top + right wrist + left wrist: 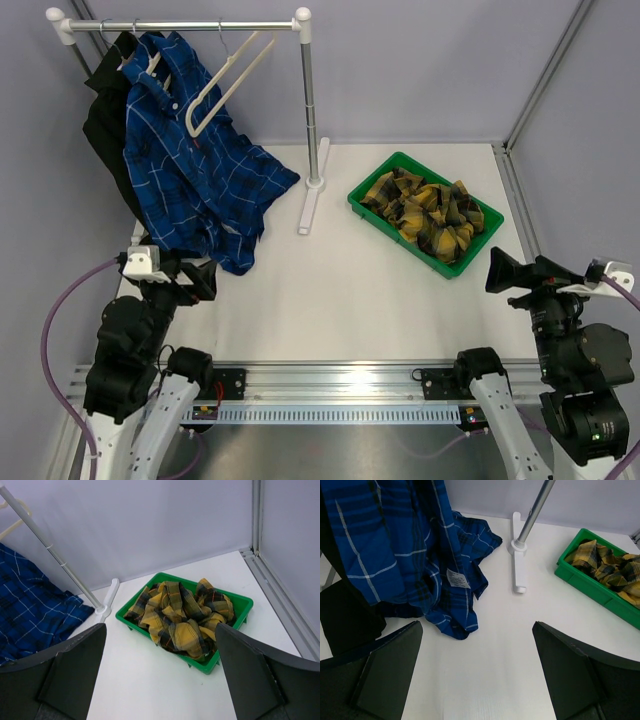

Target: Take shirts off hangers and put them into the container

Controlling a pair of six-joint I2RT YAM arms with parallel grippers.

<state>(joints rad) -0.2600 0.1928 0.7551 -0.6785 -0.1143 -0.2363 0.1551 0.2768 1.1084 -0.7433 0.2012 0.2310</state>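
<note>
Tray (400, 228), green, w/ yellow plaid shirt (425, 215) crumpled inside; L pincer (477, 650), R pincer (160, 650) both spread wide apart.

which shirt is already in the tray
The yellow plaid shirt, crumpled in the green tray; the blue shirt and the black shirt hang from the rail.

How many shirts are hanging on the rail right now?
2: the blue shirt hangs near the rail's left end; the black shirt hangs beside it, farther left, partly covered.
</note>
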